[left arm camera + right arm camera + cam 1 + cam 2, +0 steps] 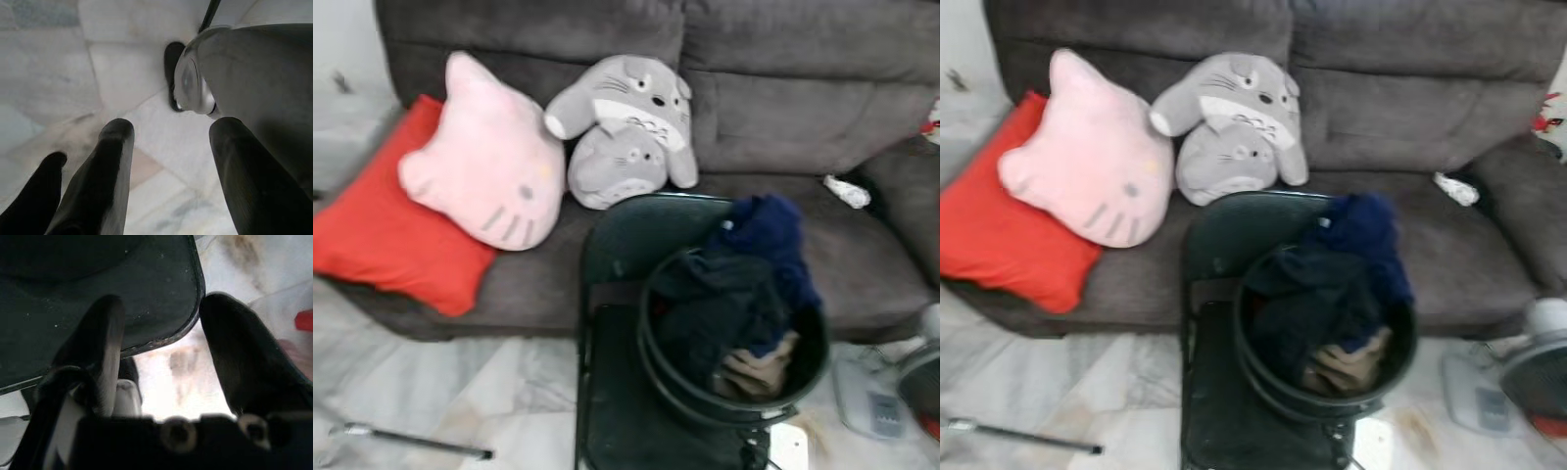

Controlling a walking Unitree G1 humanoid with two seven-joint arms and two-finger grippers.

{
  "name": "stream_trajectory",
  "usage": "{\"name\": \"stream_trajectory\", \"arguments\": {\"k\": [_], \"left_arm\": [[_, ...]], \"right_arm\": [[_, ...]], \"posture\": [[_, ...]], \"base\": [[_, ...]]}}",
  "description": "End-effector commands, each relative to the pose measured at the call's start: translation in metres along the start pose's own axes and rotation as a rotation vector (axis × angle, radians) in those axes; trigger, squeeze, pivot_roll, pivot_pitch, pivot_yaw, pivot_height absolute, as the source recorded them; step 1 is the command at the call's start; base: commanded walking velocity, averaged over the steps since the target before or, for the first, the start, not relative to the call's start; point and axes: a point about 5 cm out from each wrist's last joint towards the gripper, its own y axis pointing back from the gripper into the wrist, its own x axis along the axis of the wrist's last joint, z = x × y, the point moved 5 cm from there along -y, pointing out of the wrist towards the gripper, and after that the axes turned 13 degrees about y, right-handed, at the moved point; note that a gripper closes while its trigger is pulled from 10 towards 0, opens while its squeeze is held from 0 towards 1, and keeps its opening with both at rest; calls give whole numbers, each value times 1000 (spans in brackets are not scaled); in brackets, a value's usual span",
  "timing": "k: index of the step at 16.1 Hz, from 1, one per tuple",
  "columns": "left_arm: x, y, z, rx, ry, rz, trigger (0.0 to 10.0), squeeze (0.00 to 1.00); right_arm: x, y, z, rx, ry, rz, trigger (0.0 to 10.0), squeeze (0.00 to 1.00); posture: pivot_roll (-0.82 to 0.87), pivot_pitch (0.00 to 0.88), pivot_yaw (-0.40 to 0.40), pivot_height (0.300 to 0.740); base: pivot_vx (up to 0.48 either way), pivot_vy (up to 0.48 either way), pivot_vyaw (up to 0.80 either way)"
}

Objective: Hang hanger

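**Bucket of clothes on dark chair before sofa; no hanger made out**

Landmark: black bucket [658,364], standing on the seat of a dark folding chair [612,411].

Bucket contents: heaped full. Dark garment [705,304] fills most of it. Navy blue knit piece [766,235] rises above the rim on the far side and drapes down toward the sofa. A beige-brown cloth [756,372] shows low at the near right, inside the rim. Nothing in the bucket can be told apart as a hanger; its place cannot be told.

Behind the bucket: grey sofa [803,117]. On its seat, beyond and to the left of the bucket, two grey plush toys [622,122], one stacked on the other. Further left, pink cat-face cushion [484,162] leaning on a red pillow [382,225]. Small white thing [847,191] on the seat, beyond and right of the bucket; too blurred to name.

Floor: pale marble tile [440,392]. Thin dark-tipped rod [411,441] lies well left of the bucket. A fan [1538,367] on a white base to the right.

Left gripper [168,142]: fingers spread wide, holding nothing, over the tile beside the robot's own silver limb [254,73].

Right gripper [159,328]: fingers parted, empty, straddling the chair's seat edge, not touching it as far as can be seen.
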Motion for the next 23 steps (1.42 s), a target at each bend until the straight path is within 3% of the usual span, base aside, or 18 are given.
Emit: {"name": "stream_trajectory", "arguments": {"k": [1,5,8,10,11,13,14,15,17,18,19,21,23], "left_arm": [[-13,2,0,1,-5,-37,10000,0],[-14,2,0,-5,-16,-42,10000,0],[-15,2,0,-7,-21,-44,10000,0],[-15,2,0,-6,-24,-44,10000,0],[-15,2,-1,-5,-25,-44,10000,0],[-15,2,-2,-3,-28,-44,10000,0],[-15,3,-2,-2,-33,-46,10000,0],[-15,3,-3,-3,-36,-47,10000,0],[-15,3,-2,-6,-41,-47,10000,0],[-14,2,-2,-10,-47,-47,10000,0],[-14,2,-2,-10,-49,-47,10000,0],[-14,2,-3,-10,-53,-47,10000,0],[-13,2,-3,-9,-59,-48,10000,0]], "right_arm": [[4,0,14,-53,-44,38,10000,0],[-9,6,22,-76,-107,48,10000,0],[-9,8,21,-21,29,91,10000,0],[-10,15,33,-59,93,163,10000,0],[-7,19,41,-89,80,209,10000,0],[16,34,51,-130,47,363,10000,0],[28,50,53,-145,68,432,10000,0],[35,67,54,-159,63,456,10000,0],[33,84,58,-183,67,457,10000,0],[39,103,64,-223,68,503,10000,0],[44,110,65,-232,64,520,10000,0],[81,135,73,-286,88,629,10000,0],[144,143,69,-275,56,762,10000,0]], "posture": [[-14,166,-70,740],[-33,171,-66,740],[-44,171,-66,740],[-45,171,-69,740],[-47,173,-70,740],[-66,176,-73,740],[-77,176,-74,740],[-82,178,-75,740],[-89,180,-74,740],[-99,181,-72,740],[-100,181,-71,740],[-105,182,-67,740],[-115,180,-63,740]], "base": [[0,0,0],[0,0,0],[0,0,0],[0,0,0],[0,0,0],[0,0,0],[0,0,0],[0,0,0],[0,0,0],[0,0,0],[0,0,0],[0,0,0],[0,0,0]]}}
